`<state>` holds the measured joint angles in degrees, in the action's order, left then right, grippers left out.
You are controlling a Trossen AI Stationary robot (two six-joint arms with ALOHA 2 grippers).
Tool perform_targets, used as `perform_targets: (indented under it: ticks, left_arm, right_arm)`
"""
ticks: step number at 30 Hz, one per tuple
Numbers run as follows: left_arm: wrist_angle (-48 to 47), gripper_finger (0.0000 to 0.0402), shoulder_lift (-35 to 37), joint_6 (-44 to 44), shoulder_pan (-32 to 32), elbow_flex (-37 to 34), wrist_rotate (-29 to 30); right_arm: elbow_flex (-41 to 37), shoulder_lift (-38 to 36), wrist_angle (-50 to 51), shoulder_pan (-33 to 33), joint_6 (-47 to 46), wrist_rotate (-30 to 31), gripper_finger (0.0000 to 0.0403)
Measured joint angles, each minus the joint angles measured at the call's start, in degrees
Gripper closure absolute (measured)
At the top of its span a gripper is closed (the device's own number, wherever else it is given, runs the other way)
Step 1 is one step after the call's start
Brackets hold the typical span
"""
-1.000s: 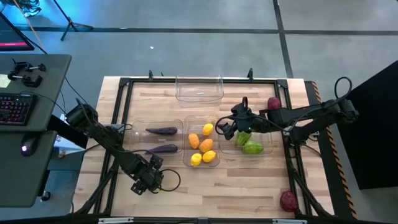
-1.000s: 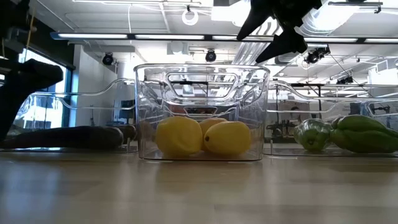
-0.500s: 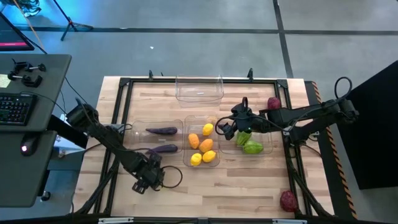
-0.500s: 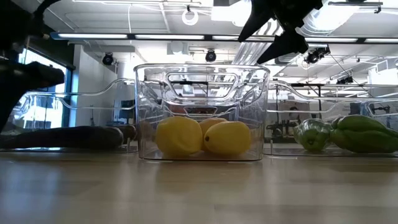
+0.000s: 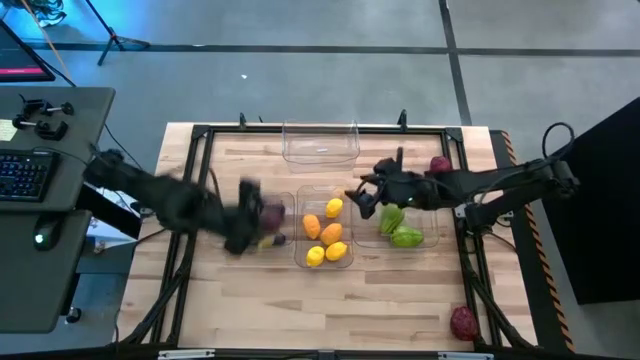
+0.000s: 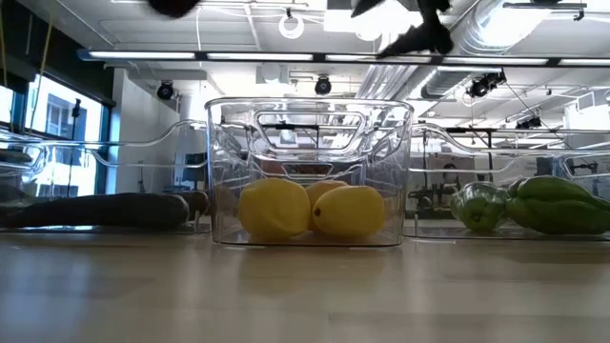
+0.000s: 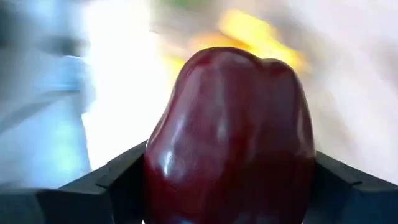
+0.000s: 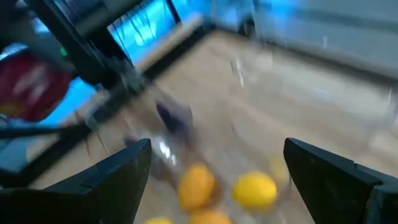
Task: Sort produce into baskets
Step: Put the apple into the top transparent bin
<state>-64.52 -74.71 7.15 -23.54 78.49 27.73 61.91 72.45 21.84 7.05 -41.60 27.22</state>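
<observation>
High view: left gripper (image 5: 252,212) is over the left clear rectangular plastic bin (image 5: 215,205), the one holding the long dark purple eggplants (image 5: 272,240); arm is motion-blurred. A dark red piece shows at its tip. Empty clear bin (image 5: 320,143) sits at the far edge of the wooden table (image 5: 400,310), up-picture and to the right of that gripper, well apart. My read: that's where the red goes, since the other three bins are taken, so the left arm needs to carry away from the eggplants toward the far edge. Middle bin (image 5: 347,190) holds yellow lemons (image 5: 334,208) and orange pieces (image 5: 311,227). Right gripper (image 5: 368,198) hovers between the middle bin and the right bin with the green ridged pieces (image 5: 405,238). Two more dark red round pieces lie loose: one near the right arm (image 5: 440,166), one at the near right corner (image 5: 462,322); both closer to the right arm.

Low view: lemons in the middle bin (image 6: 310,171), eggplant (image 6: 105,210) left, green pieces (image 6: 548,211) right. Both grippers up near the top edge, too cropped to read.

Left wrist view: fingers clamped on a glossy dark red round fruit (image 7: 230,137), upright between the dark pads (image 7: 339,180). Background smeared.

Right wrist view: fingers (image 8: 118,177) spread wide, nothing between them. Lemon (image 8: 255,190) and orange piece (image 8: 196,186) below.
</observation>
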Motion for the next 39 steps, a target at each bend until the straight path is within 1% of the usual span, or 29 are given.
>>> perform_targets:
  ticks: [1,2,4,8,10,12,14,16,18,21,23,25,27,30,32,35,37,39]
  left_arm:
    - [2.23,0.0107,0.33,1.51,2.89,1.52,3.56]
    - [4.76,0.0106,0.37,2.32,6.32,2.72,5.21]
    - [10.33,0.0106,0.27,1.84,13.86,3.5,4.38]
    - [23.21,0.0104,-1.28,-0.03,28.56,1.01,-6.43]
    - [30.33,0.0104,-3.39,-0.92,34.82,-1.83,-10.48]
    - [36.21,0.0103,-6.76,-4.85,40.14,-4.45,-15.21]
    - [39.08,0.0103,-11.18,-9.87,44.69,-5.83,-22.39]
    - [39.18,0.0102,-16.32,-13.98,48.23,-5.81,-28.36]
    - [38.39,0.0102,-20.97,-17.78,50.68,-5.36,-31.3]
    - [38.02,0.0102,-26.18,-22.76,53.46,-3.4,-33.36]
    - [38.34,0.0102,-28.4,-25.66,54.88,-1.71,-33.51]
    - [37.56,0.0102,-29.67,-28.97,55.95,-0.11,-34.98]
    - [37.59,0.0102,-29.93,-29.5,56.74,1.38,-36.62]
    - [38.9,0.0102,-29.15,-25.08,56.95,3.39,-36.28]
    - [39.32,0.0102,-28.8,-22.03,57.14,4.23,-34.95]
    - [42.02,0.0102,-28.75,-19.51,57.27,4.49,-31.67]
    - [43.35,0.0101,-28.75,-19.36,57.44,4.51,-30.0]
    - [44.85,0.01,-28.75,-18.07,57.62,4.51,-28.6]
  right_arm:
    - [0.91,-0.39,-0.82,0.0,1.64,1.13,0.0047]
    - [1.75,-0.68,-1.36,0.0,3.12,2.29,0.0047]
    - [3.36,-1.47,-1.62,0.0,5.6,4.28,0.0047]
    - [5.42,-3.18,-1.45,-0.02,9.63,7.11,0.0047]
    - [5.55,-3.92,-1.25,-0.03,11.05,8.45,0.0047]
    - [5.55,-4.56,0.09,-0.31,12.08,9.56,0.0047]
    - [5.55,-5.1,2.66,-0.83,12.39,9.95,0.0047]
    - [5.55,-5.46,6.19,-1.63,11.62,10.52,0.0047]
    - [5.55,-5.49,9.46,-2.65,10.23,11.65,0.0047]
    - [5.55,-5.45,13.89,-4.58,9.52,12.4,0.0047]
    - [5.55,-5.33,16.31,-6.43,10.1,12.42,0.0047]
    - [5.55,-5.27,18.51,-8.51,11.34,12.44,0.0047]
    - [5.55,-5.36,19.33,-10.8,12.96,12.44,0.0047]
    - [5.55,-5.38,19.37,-14.7,18.14,11.07,0.0047]
    - [5.36,-5.38,17.94,-17.88,22.12,8.07,0.0047]
    - [3.97,-5.37,14.07,-23.25,27.16,1.04,0.0047]
    - [3.12,-5.33,12.44,-26.57,28.86,-3.11,0.0047]
    - [2.34,-5.38,11.62,-29.37,28.8,-5.45,0.0047]
